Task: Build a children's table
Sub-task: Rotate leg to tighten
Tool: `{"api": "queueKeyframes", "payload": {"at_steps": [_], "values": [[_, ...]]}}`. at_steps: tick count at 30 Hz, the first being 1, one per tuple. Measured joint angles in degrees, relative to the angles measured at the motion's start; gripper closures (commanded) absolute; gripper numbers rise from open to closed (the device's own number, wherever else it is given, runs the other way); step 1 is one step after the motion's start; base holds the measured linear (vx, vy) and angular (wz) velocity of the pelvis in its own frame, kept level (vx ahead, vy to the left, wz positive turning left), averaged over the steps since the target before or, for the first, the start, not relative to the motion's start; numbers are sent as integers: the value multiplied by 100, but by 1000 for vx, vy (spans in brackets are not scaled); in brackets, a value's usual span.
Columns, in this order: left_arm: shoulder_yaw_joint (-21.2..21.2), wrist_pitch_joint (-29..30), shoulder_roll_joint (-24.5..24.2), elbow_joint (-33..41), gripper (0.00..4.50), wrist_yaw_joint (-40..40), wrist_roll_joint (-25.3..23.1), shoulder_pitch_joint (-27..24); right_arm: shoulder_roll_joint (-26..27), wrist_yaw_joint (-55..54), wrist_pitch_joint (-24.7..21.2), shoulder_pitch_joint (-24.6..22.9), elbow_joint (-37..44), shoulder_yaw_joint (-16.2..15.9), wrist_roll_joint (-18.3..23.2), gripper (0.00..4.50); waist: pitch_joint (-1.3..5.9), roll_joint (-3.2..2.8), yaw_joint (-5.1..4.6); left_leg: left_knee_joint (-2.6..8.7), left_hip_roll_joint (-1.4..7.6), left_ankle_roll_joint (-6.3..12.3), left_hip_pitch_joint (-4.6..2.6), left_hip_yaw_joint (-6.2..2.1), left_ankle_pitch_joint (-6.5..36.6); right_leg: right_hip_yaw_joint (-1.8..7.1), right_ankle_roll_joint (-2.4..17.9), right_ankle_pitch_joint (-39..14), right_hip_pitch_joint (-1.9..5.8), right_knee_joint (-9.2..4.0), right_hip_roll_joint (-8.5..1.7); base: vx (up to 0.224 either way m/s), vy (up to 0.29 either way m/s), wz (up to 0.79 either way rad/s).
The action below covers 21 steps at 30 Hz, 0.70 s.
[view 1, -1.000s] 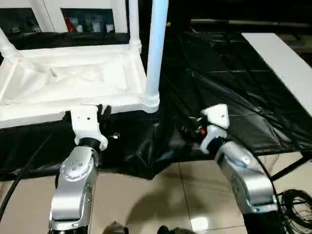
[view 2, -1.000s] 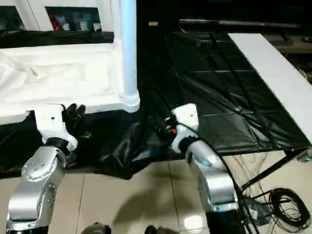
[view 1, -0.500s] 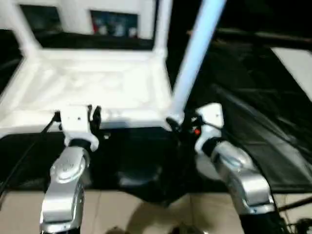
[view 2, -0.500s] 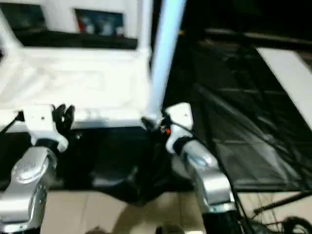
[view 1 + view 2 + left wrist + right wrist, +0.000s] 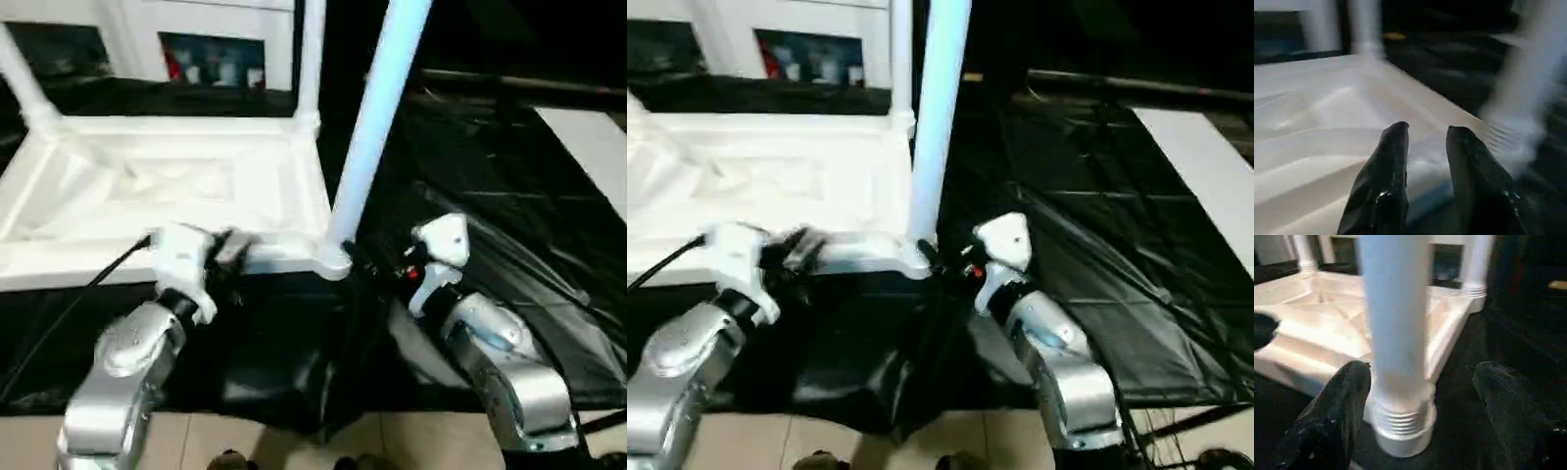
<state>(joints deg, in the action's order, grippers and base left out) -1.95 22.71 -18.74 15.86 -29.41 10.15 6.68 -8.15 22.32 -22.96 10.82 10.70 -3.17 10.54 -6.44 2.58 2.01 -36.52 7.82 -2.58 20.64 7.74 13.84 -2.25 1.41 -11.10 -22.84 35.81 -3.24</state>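
Note:
The children's table lies upside down: its white tabletop [image 5: 176,186] rests on the black sheet with legs standing up from its corners. The near right leg [image 5: 377,127] rises beside my right gripper [image 5: 362,262]. In the right wrist view that gripper [image 5: 1420,374] is open, one finger [image 5: 1337,416] on each side of the leg's ribbed base [image 5: 1403,423], not touching it. My left gripper [image 5: 230,251] is at the tabletop's near rim. In the left wrist view its fingers [image 5: 1393,166] stand a little apart over that rim, holding nothing.
A white cabinet with glass doors [image 5: 216,59] stands behind the tabletop. A flat white board [image 5: 588,147] lies at the far right on the black sheet [image 5: 470,176]. Tiled floor [image 5: 245,436] shows below the work surface's front edge. A black cable [image 5: 69,304] trails from my left arm.
The camera has shifted. My right gripper has come in from the right to straddle the near right leg's base. My left gripper slid right along the near rim and its fingers parted slightly.

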Motion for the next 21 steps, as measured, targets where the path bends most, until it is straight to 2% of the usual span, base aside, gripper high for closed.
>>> {"api": "queueKeyframes", "payload": {"at_steps": [1,3,7,9,11,14,18,19,21], "values": [[-143,32,-170,-75,269,-238,-41,139,-14,-9,16,67,-61,59,-8,80,-6,-7,-4,26,8,-7,-22,46,-6,13,-5,-3,5,-3,-11,-65,-18,12],[-571,113,-717,-532,253,-982,-169,676,-183,63,94,279,-293,76,-12,80,-19,-18,-8,72,16,-13,-41,79,-32,23,-35,-21,9,-8,-16,-60,-16,6],[-640,121,-901,-979,224,-1513,-270,1011,-333,209,127,341,-431,103,-10,80,-19,-20,-27,105,39,-48,-46,86,-96,1,-38,24,2,-11,-13,-14,-4,1],[-976,92,-1071,-1667,198,-1927,-460,1606,-622,579,141,479,-697,29,2,80,-24,-20,-11,110,54,-66,-31,88,-112,-10,-43,39,-19,-3,-5,0,0,0],[-1101,18,-1210,-2147,198,-2171,-652,2050,-804,903,209,610,-811,-3,19,80,-24,-22,-12,137,58,-62,-22,91,-142,-15,-11,61,-32,-2,-2,0,0,0],[-1262,-180,-1214,-2686,198,-2413,-761,2490,-1005,1274,313,731,-971,-45,34,80,-23,-24,-15,186,58,-40,-23,104,-180,-17,-11,59,-34,-25,-2,0,0,0],[-1475,-376,-1104,-3340,198,-2518,-816,2750,-1126,1520,364,791,-1211,-109,33,80,-23,-22,-26,204,61,-5,9,115,-196,-22,-9,59,-62,-59,-1,0,0,0],[-1476,-424,-1079,-3468,224,-2526,-843,2794,-1133,1548,376,803,-1224,-116,33,80,-23,-23,-25,203,61,-2,25,117,-195,-22,-9,59,-74,-60,-2,0,0,0],[-1566,-647,-932,-4084,233,-2597,-984,3134,-1234,1670,471,939,-1437,-157,31,80,-27,-16,-8,200,61,18,53,120,-206,-23,-4,63,-104,-58,-3,0,0,0]]}}
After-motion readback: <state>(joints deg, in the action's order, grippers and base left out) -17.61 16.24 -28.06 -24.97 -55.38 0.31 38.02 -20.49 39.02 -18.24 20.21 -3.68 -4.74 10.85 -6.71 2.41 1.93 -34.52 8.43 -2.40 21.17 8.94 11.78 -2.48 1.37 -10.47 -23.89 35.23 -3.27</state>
